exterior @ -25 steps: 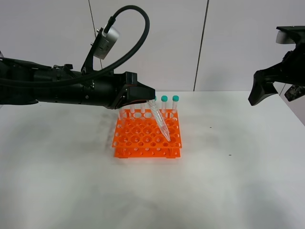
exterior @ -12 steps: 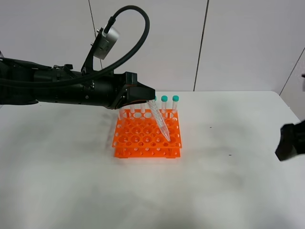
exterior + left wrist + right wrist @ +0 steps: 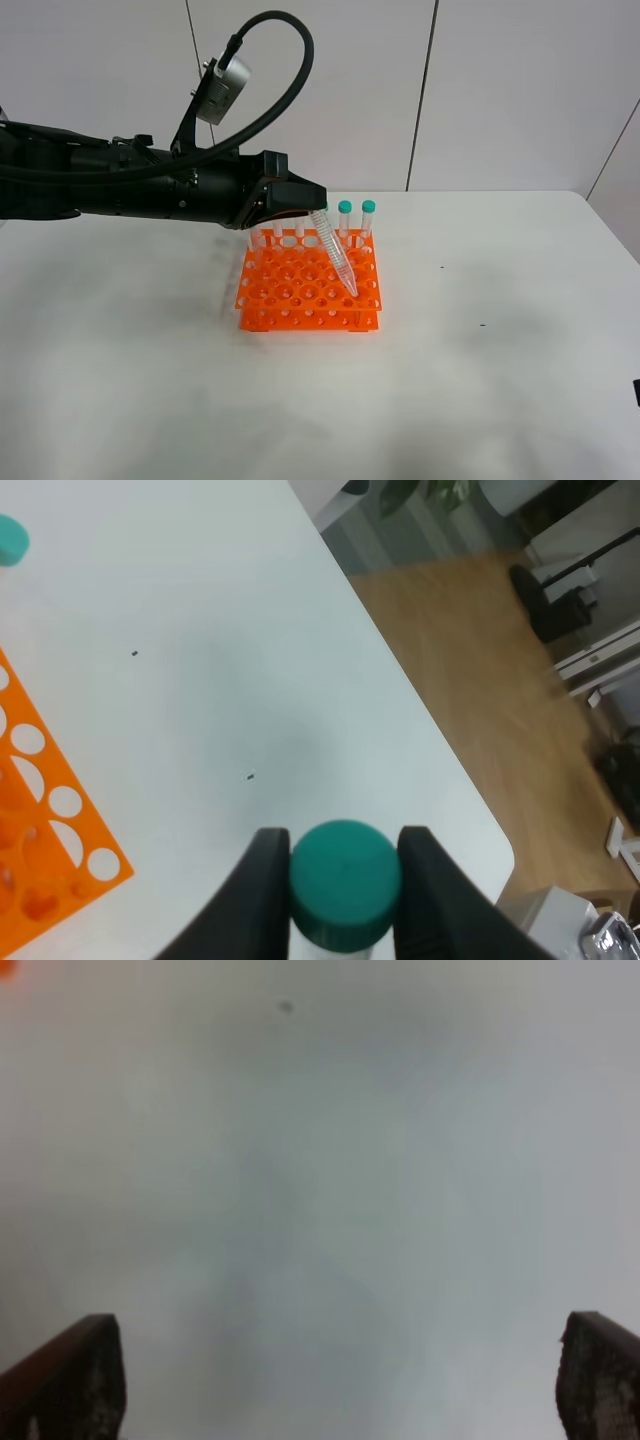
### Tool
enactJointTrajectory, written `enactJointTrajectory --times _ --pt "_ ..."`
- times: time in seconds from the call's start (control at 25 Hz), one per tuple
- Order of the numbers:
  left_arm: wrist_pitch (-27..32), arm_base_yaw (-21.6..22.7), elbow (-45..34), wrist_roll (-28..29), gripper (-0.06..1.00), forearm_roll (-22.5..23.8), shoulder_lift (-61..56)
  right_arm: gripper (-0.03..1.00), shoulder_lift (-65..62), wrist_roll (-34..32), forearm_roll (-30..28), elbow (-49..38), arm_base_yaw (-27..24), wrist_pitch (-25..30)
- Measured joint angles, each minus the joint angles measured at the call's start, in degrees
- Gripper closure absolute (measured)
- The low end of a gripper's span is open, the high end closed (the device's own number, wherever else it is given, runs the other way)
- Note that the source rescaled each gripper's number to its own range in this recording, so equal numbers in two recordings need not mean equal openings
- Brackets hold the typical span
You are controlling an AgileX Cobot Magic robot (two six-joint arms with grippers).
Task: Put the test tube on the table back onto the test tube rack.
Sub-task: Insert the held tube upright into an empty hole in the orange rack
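Left of frame, high view: left arm lies unchanged across all three pictures. Left gripper (image 3: 310, 210) is clamped on the teal cap of the test tube (image 3: 335, 252). The wrist view confirms it, with a finger pressed against each side of the cap.

Centre: the tube hangs tilted, tip down and toward the right, over the front-right holes of the test tube rack (image 3: 290, 290). No drop or shift of the tip in the last second. It reads as not yet seated, though whether the tip touches the rack's top plate I cannot tell. Other capped tubes (image 3: 368, 215) stand upright in the back row.

Right of frame: the one change. The right gripper (image 3: 340, 1380), fingers apart and empty, has sunk from upper right to a sliver at the edge, above bare desk (image 3: 480, 380).

Judgement: the right arm is retiring, and insertion rests with the left arm alone.
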State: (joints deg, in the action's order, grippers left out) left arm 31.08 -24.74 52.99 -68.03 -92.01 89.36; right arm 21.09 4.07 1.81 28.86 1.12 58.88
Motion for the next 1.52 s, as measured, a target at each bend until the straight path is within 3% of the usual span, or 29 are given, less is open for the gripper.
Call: enactJointTrajectory --times 0.48,1.2,1.32,1.52 --pt "0.84 0.0 -0.05 0.0 0.94 0.0 0.0 0.03 -20.83 -0.51 -0.31 -0.17 0.0 -0.26" --pt "0.94 0.0 0.0 3.0 0.94 0.32 -5.23 0.03 -21.46 -0.62 -0.64 -0.17 0.0 -0.26" --pt "0.09 0.0 0.0 3.02 0.94 3.06 -8.86 0.03 -21.46 -0.62 -0.64 -0.17 0.0 -0.26" --pt "-6.45 0.0 0.0 3.02 0.94 9.99 -12.35 0.03 -21.46 -0.62 -0.64 -0.17 0.0 -0.26"
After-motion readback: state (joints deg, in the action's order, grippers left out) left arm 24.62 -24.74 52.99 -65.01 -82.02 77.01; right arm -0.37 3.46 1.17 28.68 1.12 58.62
